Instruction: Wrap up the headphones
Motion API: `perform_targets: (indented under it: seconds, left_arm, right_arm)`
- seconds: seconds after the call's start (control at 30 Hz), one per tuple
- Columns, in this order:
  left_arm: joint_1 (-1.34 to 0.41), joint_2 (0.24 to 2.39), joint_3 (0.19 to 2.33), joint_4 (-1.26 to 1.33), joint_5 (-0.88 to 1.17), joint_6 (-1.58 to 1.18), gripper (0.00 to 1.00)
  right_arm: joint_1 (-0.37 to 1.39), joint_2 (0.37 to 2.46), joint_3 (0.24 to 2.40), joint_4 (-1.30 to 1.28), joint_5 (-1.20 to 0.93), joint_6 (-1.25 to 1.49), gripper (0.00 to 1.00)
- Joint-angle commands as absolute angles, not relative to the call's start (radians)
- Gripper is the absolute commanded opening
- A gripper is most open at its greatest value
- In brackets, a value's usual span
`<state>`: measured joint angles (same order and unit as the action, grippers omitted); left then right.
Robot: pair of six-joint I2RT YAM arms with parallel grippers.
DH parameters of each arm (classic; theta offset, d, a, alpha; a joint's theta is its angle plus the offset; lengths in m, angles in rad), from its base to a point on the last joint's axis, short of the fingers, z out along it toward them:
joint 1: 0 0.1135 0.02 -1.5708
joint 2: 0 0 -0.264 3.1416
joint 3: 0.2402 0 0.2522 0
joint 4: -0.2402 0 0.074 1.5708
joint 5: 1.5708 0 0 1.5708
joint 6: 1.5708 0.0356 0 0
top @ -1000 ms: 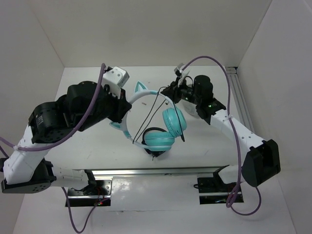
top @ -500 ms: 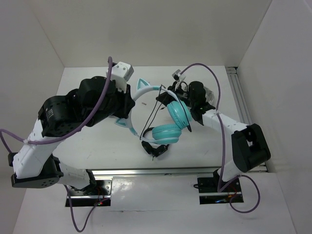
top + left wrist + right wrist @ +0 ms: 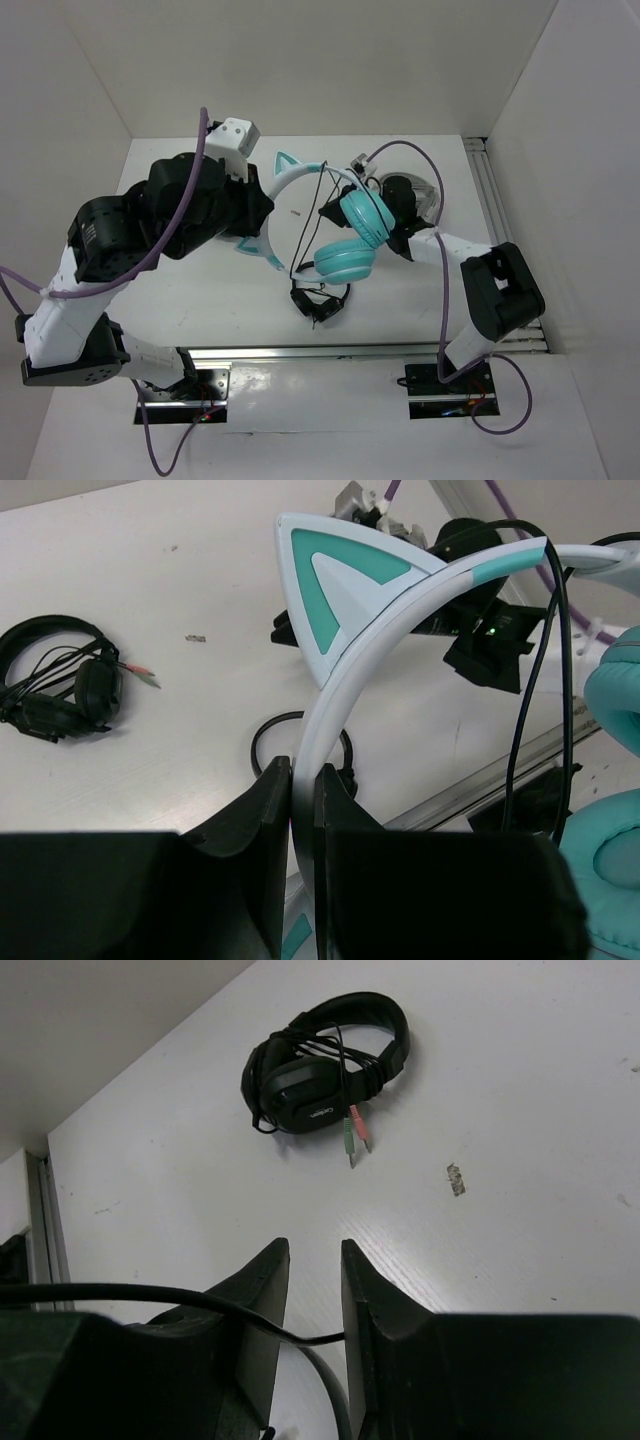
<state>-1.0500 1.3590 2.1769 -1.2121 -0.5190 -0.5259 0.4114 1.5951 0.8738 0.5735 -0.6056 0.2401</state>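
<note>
Two arms are meeting over the middle of the tabletop (image 3: 220, 290). On the left side, the left gripper (image 3: 300, 790) is clamping its two fingers together on the pale mint headband (image 3: 290, 180) of the headphones (image 3: 345, 262), close below one of the cat ears (image 3: 330, 580), and the headband is rising out of the jaws in an arch toward the right. The headphones are sitting over the centre of the tabletop. Their two teal ear cups are hanging at the right end of the arch, one nearer to the far edge and one nearer to the near edge. The cups are not touching the surface. A thin black cable (image 3: 305, 225) is running from the top of the headband down toward the near edge.

Below the near ear cup, small black headphones (image 3: 320, 302) are lying flat close to the near edge. On the right, the right gripper (image 3: 310, 1260) is reaching beneath the far ear cup with its fingers a little apart. The black cable is crossing the gap between them, and it is not pinched.
</note>
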Motion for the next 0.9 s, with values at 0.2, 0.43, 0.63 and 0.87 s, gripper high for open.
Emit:
perform_targets:
  seconds: [0.2,0.43,0.63,0.87]
  left_arm:
    - [-1.054,1.338,2.244,-1.083,-0.480,-0.574,0.00]
    - [-1.054,1.328,2.226,-1.083,-0.506,-0.584,0.00]
    - [-1.054,1.301,2.172,-1.083,-0.698,-0.678,0.00]
    - [-0.809,1.291,2.060,-1.017,-0.808,-0.819,0.00]
  right_arm:
    - [0.405,1.655,0.873,0.683,-0.611,0.264,0.35]
    - [0.405,1.664,0.864,0.693,-0.611,0.264,0.16]
    - [0.440,1.614,0.818,0.664,-0.560,0.255,0.00]
    - [0.575,1.389,0.732,0.459,-0.230,0.265,0.00]
